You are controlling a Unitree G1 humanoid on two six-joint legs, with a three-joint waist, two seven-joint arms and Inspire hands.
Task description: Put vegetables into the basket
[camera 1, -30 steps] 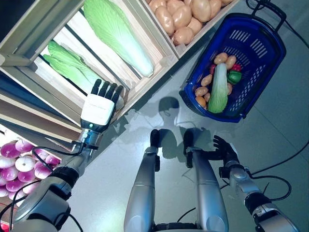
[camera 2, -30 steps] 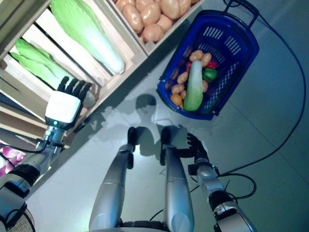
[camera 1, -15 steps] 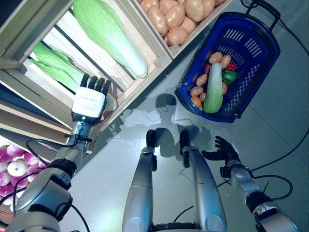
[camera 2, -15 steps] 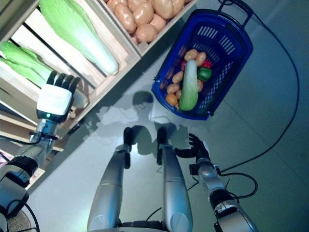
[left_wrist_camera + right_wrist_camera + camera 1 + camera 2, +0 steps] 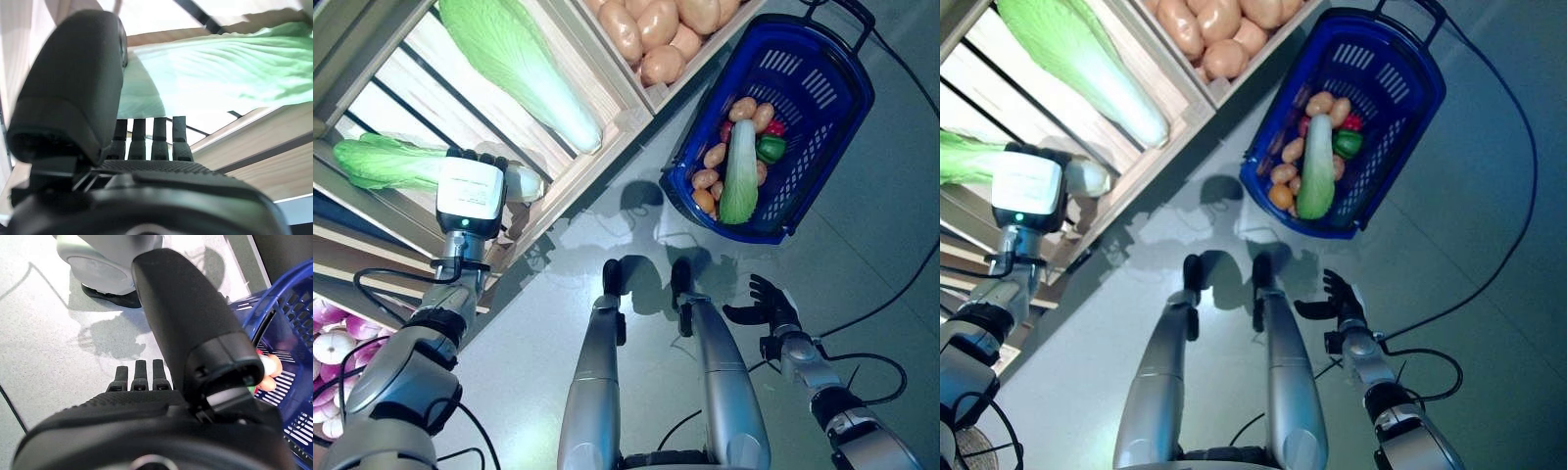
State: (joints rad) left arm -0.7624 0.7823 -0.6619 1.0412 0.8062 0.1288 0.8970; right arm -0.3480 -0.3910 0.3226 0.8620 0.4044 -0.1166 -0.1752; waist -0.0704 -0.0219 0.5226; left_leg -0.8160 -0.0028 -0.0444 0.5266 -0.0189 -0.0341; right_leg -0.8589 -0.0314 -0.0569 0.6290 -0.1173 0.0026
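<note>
My left hand (image 5: 470, 191) reaches into a wooden crate of the stand, with fingers and thumb curled round a green leafy cabbage (image 5: 382, 162). The cabbage's white stem end sticks out past the hand. In the left wrist view the thumb (image 5: 73, 98) and the fingers are in front, with the cabbage beyond them. The blue basket (image 5: 813, 88) stands on the floor at the upper right. It holds a long pale cabbage (image 5: 738, 171), potatoes (image 5: 742, 106) and a green pepper (image 5: 770, 148). My right hand (image 5: 759, 304) is open, low over the floor, well short of the basket (image 5: 293, 333).
The wooden stand (image 5: 626, 117) with its slatted crates runs along the left and top, and its corner comes close to the basket. Grey floor lies between the stand, the basket and my right hand.
My left hand has closed round the green cabbage. The cabbage has swung from slanting to lying across the crate, stem end outward. The camera has shifted a little. The right hand has stayed put.
</note>
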